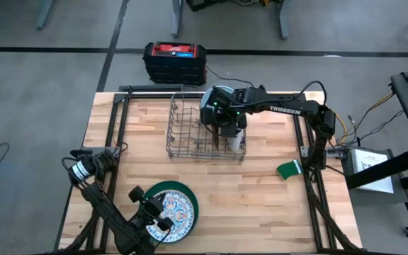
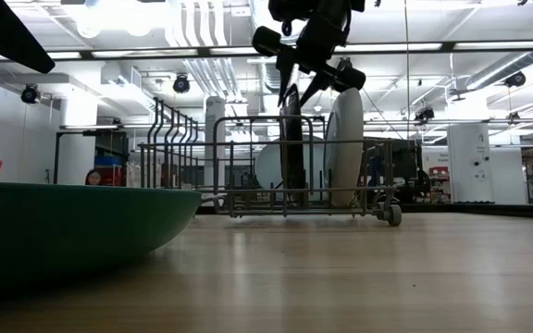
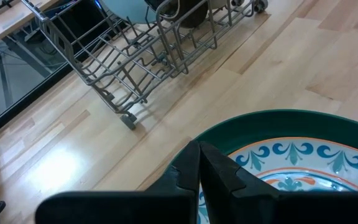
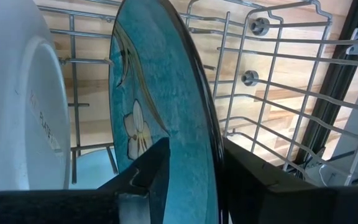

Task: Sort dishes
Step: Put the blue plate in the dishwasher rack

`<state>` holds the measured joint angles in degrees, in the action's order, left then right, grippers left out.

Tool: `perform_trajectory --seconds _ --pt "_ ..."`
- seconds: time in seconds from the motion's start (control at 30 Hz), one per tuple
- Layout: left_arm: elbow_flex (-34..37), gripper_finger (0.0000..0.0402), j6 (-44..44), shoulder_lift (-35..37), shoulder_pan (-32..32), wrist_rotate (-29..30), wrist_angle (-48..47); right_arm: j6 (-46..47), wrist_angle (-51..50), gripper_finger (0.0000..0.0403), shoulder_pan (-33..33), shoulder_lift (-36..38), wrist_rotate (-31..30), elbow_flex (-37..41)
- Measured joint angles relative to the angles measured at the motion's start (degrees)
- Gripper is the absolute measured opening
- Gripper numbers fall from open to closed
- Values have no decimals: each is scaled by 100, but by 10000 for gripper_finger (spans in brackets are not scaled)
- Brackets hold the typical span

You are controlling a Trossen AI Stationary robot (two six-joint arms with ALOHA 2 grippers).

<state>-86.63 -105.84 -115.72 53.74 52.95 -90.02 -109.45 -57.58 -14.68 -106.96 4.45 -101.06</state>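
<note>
Right wrist view alone shows right tool (image 4: 191,180) straddling teal plate (image 4: 160,93) rim.

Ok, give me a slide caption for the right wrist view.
Right gripper straddling the rim of an upright teal plate in the wire rack, beside a white plate.

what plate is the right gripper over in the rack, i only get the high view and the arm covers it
Observer: A teal plate with a light flower motif, standing on edge in the wire rack, its rim at the right gripper.
Operator: anything next to it
Observer: Yes, a white plate stands upright right beside it.
Operator: is the left one gripping the green plate
Observer: No. The left wrist view shows the left gripper shut with nothing in it, over the rim of the dark green plate, which lies flat.
</note>
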Motion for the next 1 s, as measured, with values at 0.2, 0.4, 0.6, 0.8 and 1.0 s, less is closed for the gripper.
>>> perform_trajectory --seconds 0.2,0.4,0.6,0.8,1.0 --pt "2 0 0 0 0 0 0 0 0 137 0 0 -5 0" --pt "0 0 -15 0 0 -2 0 0 -4 148 1 -2 -11 0" --pt "0 0 -17 0 -24 -71 0 74 -2 154 4 20 -11 2" --pt "1 0 -17 0 -31 -109 0 254 0 152 4 26 -9 2" --pt "1 0 -17 0 -31 -109 0 269 10 157 4 31 -77 2"
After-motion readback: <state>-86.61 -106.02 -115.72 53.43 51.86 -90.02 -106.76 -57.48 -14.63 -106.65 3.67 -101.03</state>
